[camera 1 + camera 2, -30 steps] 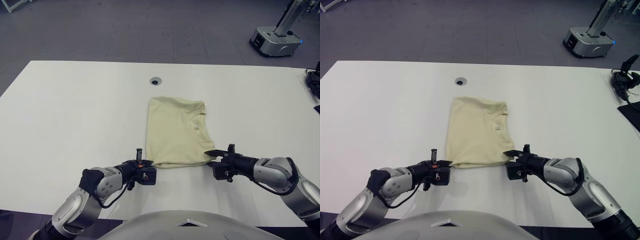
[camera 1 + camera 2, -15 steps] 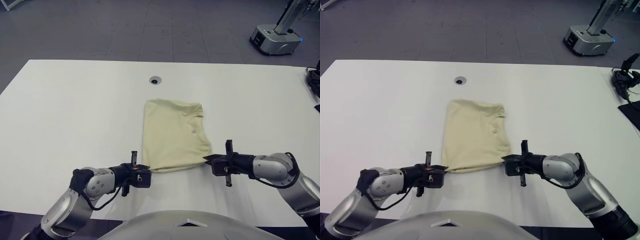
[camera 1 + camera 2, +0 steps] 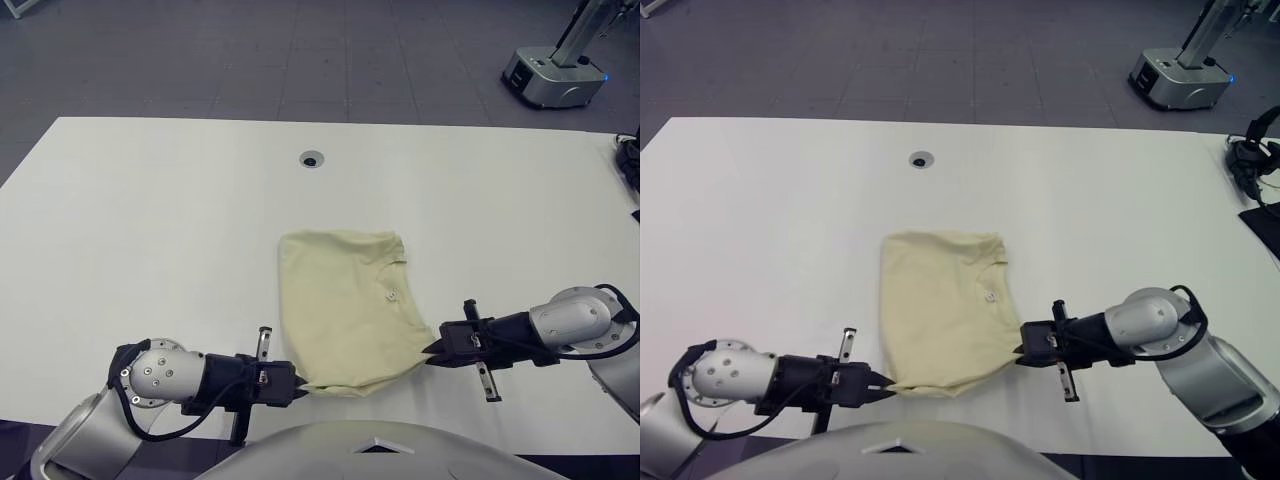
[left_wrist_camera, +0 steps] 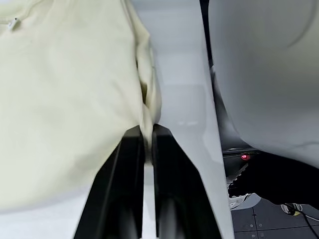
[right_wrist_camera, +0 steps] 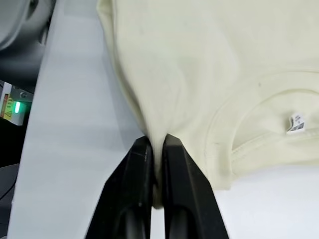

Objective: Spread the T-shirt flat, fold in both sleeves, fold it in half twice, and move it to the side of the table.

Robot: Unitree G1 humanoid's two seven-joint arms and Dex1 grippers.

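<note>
Back come both arms, and the folded T-shirt (image 3: 345, 305) slides with them: its far edge has drawn well away from the cable hole (image 3: 312, 159) it lay near a second ago, and its near edge now sits close to the robot's side of the table (image 3: 150, 200).

From the head, you get the whole layout. The pale yellow cloth lies as a rough rectangle in the middle of the white top, with the left gripper (image 3: 297, 393) at its near left corner and the right gripper (image 3: 430, 352) at its near right corner. The near edge bows slightly between them. A wheeled machine (image 3: 555, 75) stands on the floor beyond the far right corner.

Now the close-ups settle the grip. On the left wrist camera, the two dark fingers (image 4: 132, 149) are pinched tight with a bunched fold of the hem between them, the table's near edge running just beside. On the right wrist camera, that arm's fingers (image 5: 142, 159) are likewise clamped on gathered cloth. The collar (image 5: 239, 129) curves close by, and the neck label (image 5: 296, 123) stands out clearly, where the head views show a mere speck.
</note>
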